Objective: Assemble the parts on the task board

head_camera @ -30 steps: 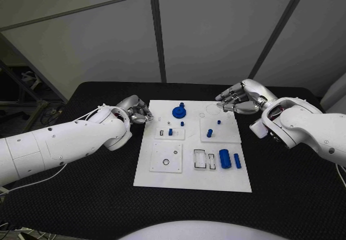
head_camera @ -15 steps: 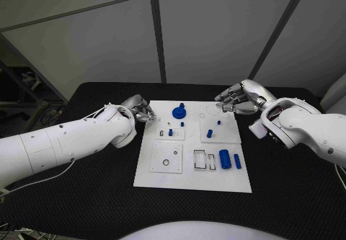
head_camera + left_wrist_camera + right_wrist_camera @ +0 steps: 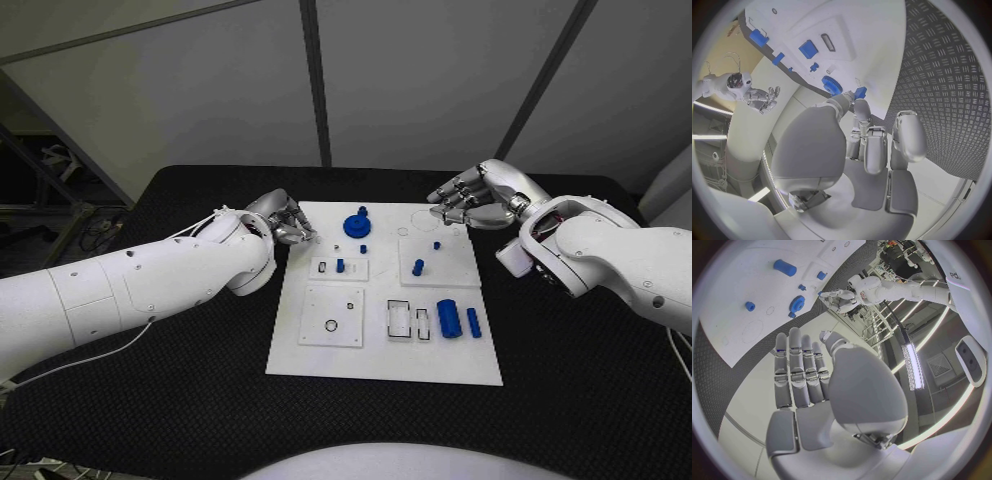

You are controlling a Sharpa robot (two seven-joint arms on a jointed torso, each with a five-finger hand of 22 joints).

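I count one task board on the surface, and on it one blue gear at its far end. Nearer me from the gear stand four small blue pegs, and nearest me lie two blue cylinders. I have two robot hands: my left robot hand and my right robot hand.

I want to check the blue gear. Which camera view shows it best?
The head view: the blue gear shows whole from above, at the task board's far end. Both wrist views show it larger but distorted; the left hand's fingers partly cover it.
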